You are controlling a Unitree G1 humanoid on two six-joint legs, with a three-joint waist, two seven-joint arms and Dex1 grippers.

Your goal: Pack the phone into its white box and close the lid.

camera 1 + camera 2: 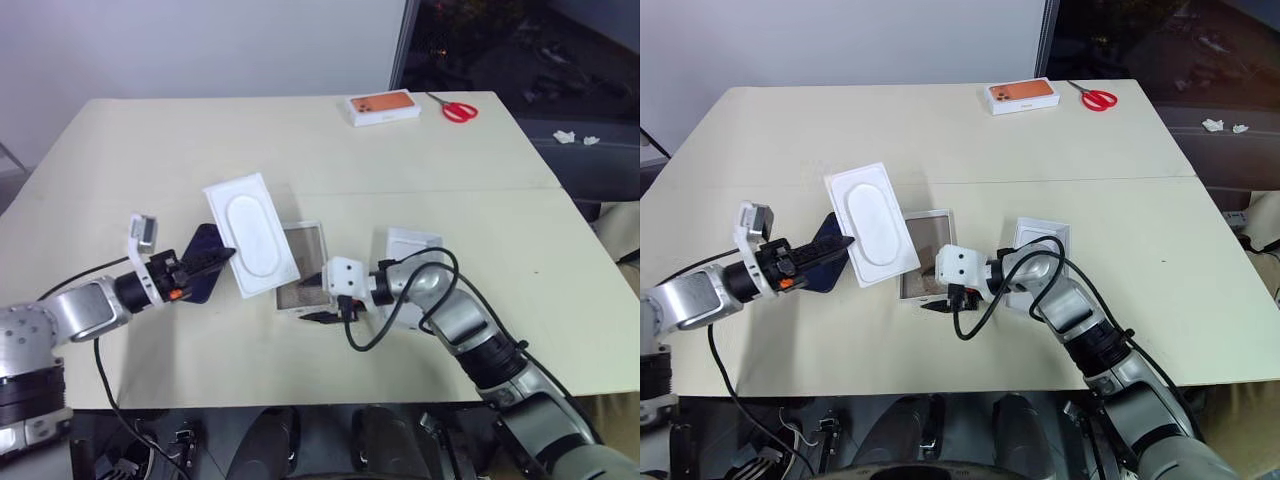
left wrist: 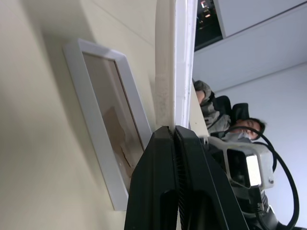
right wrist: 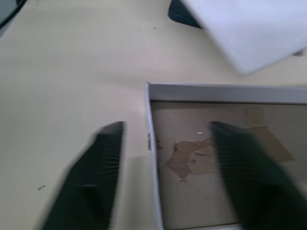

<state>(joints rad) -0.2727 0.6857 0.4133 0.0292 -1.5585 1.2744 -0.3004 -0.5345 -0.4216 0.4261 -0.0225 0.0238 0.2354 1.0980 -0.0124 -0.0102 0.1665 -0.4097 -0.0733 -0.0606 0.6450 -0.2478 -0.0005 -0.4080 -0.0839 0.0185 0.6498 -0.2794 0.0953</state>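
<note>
The phone (image 1: 203, 262) lies dark and flat on the counter (image 1: 140, 150), just left of the white box (image 1: 303, 268) and partly hidden under a white insert with an oval recess (image 1: 251, 233), so it is not yet packed. The left hand (image 1: 222, 256) has its two black fingers pressed together on the edge of that insert, holding it tilted up off the counter; judging by the pose, the insert is being lifted aside to free the phone beneath it and to keep the tray clear.

The white box sits open in the middle of the counter, its tan-brown floor bare and scuffed, ready to receive the phone. The right hand (image 3: 163, 167) hovers low at the box's near corner with its fingers apart, one outside the white wall and one over the brown floor, gripping nothing. That straddle looks like a way to steady or square the tray before anything goes in.

The lid (image 1: 408, 262) rests on the counter to the right of the box, behind the right arm and partly covered by it, within reach for closing later. At the far edge, well apart from the work, lie a small box with an orange phone picture (image 1: 383, 107) and red-handled scissors (image 1: 458, 109).
</note>
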